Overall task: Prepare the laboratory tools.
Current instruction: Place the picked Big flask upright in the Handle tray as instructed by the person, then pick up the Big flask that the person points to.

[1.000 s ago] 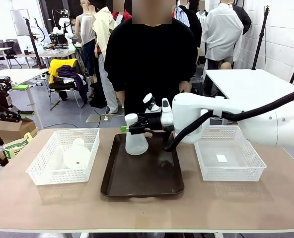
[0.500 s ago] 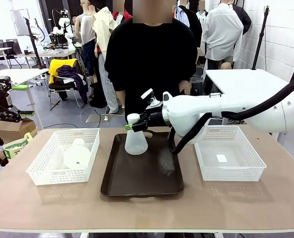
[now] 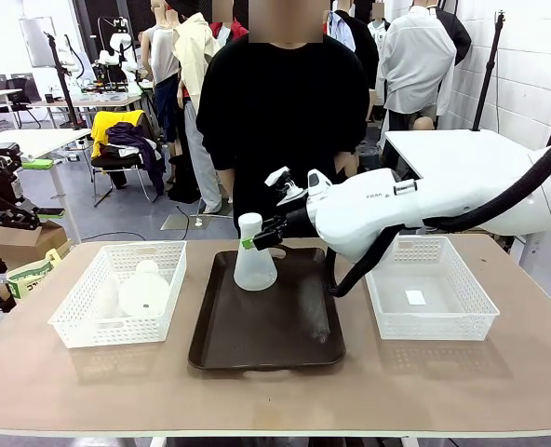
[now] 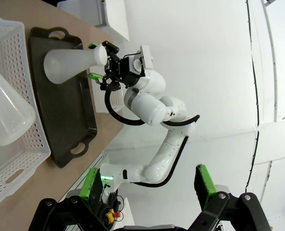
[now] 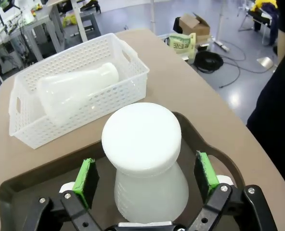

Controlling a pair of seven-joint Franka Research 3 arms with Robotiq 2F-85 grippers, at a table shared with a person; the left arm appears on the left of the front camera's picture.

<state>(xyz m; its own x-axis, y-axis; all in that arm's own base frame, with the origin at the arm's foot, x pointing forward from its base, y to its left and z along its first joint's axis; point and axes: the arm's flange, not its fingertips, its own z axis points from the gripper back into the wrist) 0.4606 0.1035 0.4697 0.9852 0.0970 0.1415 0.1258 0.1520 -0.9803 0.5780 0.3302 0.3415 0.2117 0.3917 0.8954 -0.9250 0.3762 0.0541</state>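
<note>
Flask (image 3: pixel 254 256) number one stands upright on the dark tray (image 3: pixel 257 349), up at the far end and left of the tray's middle, dead centre of my front view. My right gripper (image 5: pixel 145 174) is spread wide around its neck: in the right wrist view I see one green pad (image 5: pixel 86 177) on either side of the white cap, a gap on both sides, nothing pinched. From the front, the far finger is hidden behind the neck, so I read contact from the wrist view alone. The near half of the tray is bare, and there's a strip of open table (image 3: pixel 275 400) across the bottom of the frame. The second flask (image 3: pixel 136 291) lies on its side in the lattice basket (image 3: pixel 80 326) at the left of the frame, hazy through the walls; its neck points toward the far rim. The other basket (image 3: pixel 434 326), right of frame, sits just beside the tray and holds a small white slip (image 3: pixel 415 298); my arm crosses above its far edge. A person (image 3: pixel 285 121) stands close behind the table's far edge, right behind the tray. My left gripper (image 4: pixel 147 185) hangs spread apart, nothing between its fingers, well away from the table. In the right wrist view the gripper body cuts off the flask's base.
</note>
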